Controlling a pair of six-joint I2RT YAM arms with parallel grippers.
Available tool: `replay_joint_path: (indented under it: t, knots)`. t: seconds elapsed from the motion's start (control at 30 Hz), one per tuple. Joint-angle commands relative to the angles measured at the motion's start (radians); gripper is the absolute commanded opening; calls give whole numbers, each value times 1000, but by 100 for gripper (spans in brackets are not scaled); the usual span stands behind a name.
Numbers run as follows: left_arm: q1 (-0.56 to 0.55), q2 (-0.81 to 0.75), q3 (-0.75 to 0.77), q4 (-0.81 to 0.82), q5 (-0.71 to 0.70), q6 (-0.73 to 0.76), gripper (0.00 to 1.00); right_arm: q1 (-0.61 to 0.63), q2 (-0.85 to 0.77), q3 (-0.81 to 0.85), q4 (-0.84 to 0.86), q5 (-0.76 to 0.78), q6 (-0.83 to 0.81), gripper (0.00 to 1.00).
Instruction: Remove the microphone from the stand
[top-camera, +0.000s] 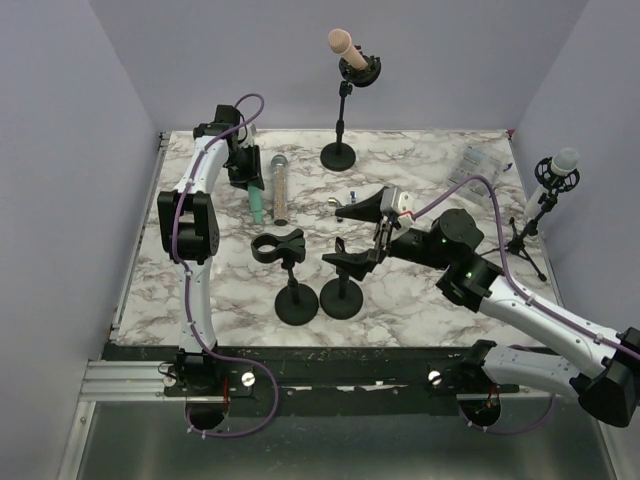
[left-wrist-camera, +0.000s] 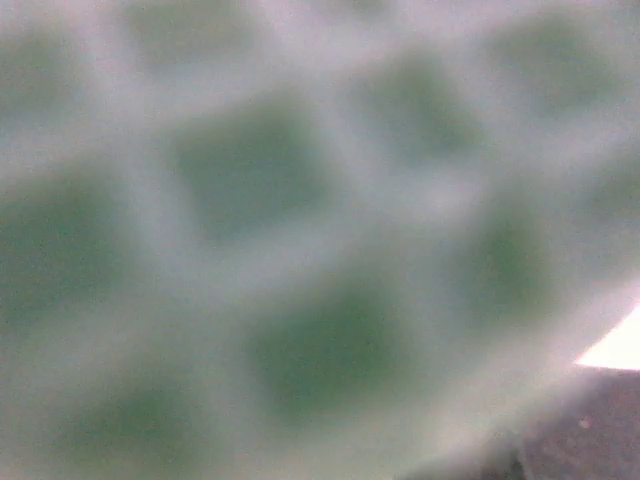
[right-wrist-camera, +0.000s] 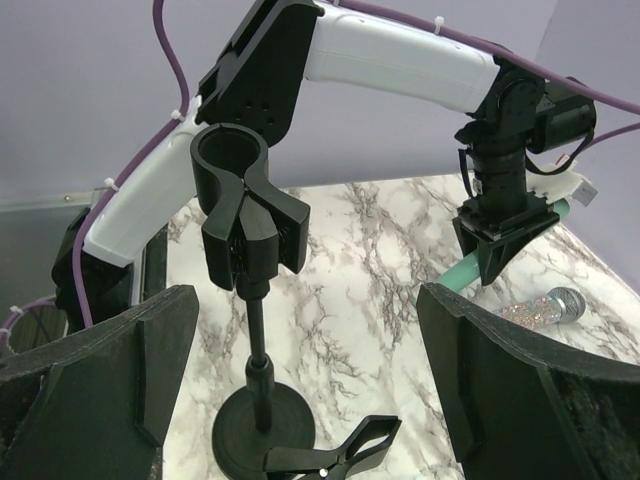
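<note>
Marble-veined surface (right-wrist-camera: 360, 300), teal microphone (right-wrist-camera: 450, 278) lying flat beside a glittery mic (right-wrist-camera: 545, 308). Left hand (right-wrist-camera: 492, 265) is right on it, can't tell its grip. Right hand (right-wrist-camera: 310, 390) gapes wide, facing an empty black clip stand (right-wrist-camera: 248, 215).

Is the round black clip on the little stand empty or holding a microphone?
Empty. The clip is a hollow ring with nothing inside.

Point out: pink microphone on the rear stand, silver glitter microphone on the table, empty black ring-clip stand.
pink microphone (top-camera: 340, 43), top view, head.
silver glitter microphone (top-camera: 280, 195), top view, body.
empty black ring-clip stand (right-wrist-camera: 246, 232), right wrist view, clip body.
</note>
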Motion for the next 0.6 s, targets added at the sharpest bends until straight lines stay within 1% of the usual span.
replay_joint_path:
  t: [0.0, 0.17, 0.27, 0.37, 0.47, 0.57]
  knots:
    - [4, 14, 28, 0, 43, 7, 39, -4, 12, -6, -4, 27, -17, 100]
    - [8, 14, 27, 5, 59, -2, 41, -4, 25, 4, -13, 10, -19, 100]
    - [21, 26, 42, 0, 91, -11, 45, -3, 27, 17, -31, -2, -19, 100]
    - [23, 24, 35, 4, 93, -11, 46, -4, 13, 6, -23, 7, -22, 100]
    - [21, 20, 32, 4, 105, -9, 54, -3, 14, 5, -21, 4, -19, 100]
    - [19, 18, 30, 4, 101, -5, 55, -4, 20, 9, -21, -12, -13, 100]
